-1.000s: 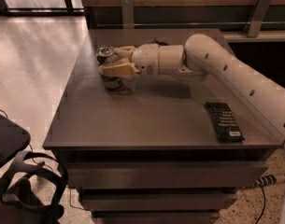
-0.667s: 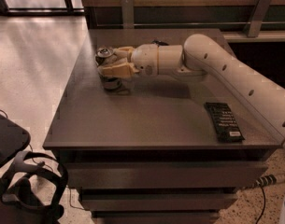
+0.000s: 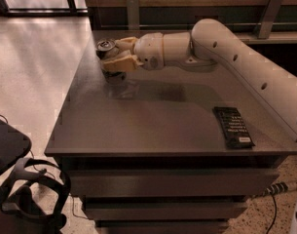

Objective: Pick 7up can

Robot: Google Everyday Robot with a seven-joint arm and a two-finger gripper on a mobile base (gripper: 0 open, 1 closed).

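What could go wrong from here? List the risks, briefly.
1. The tool sits at the pale silver upright drink can, near the far left corner of the dark grey table; a nudge could push the can off the edge.
2. The tool hides the can's middle, so the hold cannot be judged; a lift might tip it.
3. The flat dark rectangular packet lies near the right edge, close to the arm; a low retreat could sweep it.

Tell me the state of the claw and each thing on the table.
Claw: closed around the can, at the far left corner of the table.
Can: upright, gripped in the claw.
Dark packet: lying flat, untouched, near the table's right front edge.
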